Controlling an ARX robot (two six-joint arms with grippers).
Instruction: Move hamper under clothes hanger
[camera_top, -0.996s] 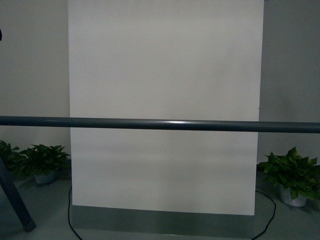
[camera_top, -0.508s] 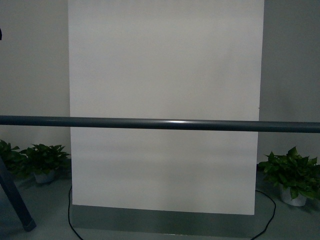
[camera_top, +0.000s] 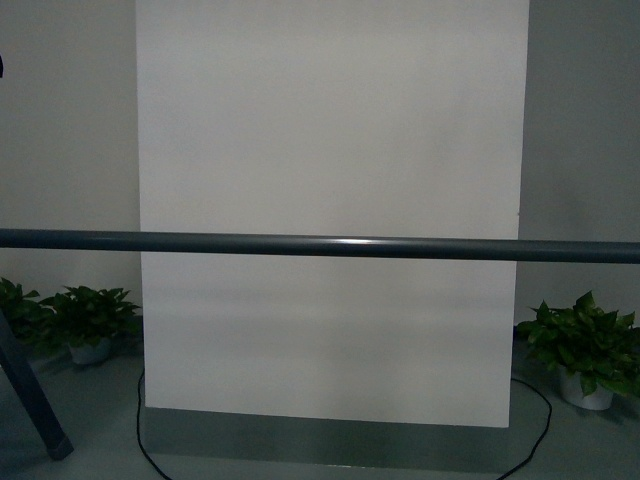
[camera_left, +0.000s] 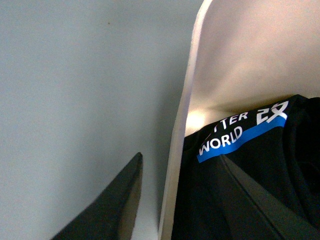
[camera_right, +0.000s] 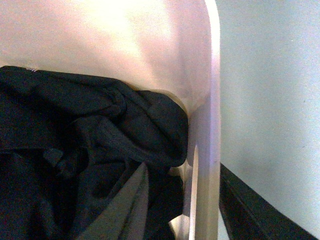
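Hamper (camera_left: 235, 55): one, cream plastic, seen only in your two wrist views. Its rim runs between the fingers of each claw; it does not show in your front view.

Contents: one heap of black clothes (camera_right: 80, 145) lying against the inner wall. You can read white letters on it in the left wrist view: "TTER", "WORLD" and "EX", with one blue band (camera_left: 242, 141) beneath them. The first word is cut off at a fold.

Left claw (camera_left: 177, 192): two dark fingers, one outside the wall over the grey floor, one inside against the clothes. The rim stands in the gap; you cannot tell whether the fingers press on it.

Right claw (camera_right: 182, 200): two fingers likewise astride the rim (camera_right: 207, 150), one inside on the clothes, one outside. Whether it clamps the wall cannot be told.

Hanger (camera_top: 320, 246): one long dark grey bar crossing your front view level from edge to edge, and one slanted leg (camera_top: 30, 400) at lower left.

Behind the bar: one white panel (camera_top: 330, 130) on a grey base, one black cable (camera_top: 535, 420) looping on the floor. Potted plants: one at right (camera_top: 585, 350), one at left (camera_top: 85, 322), with more leaves at the left edge.
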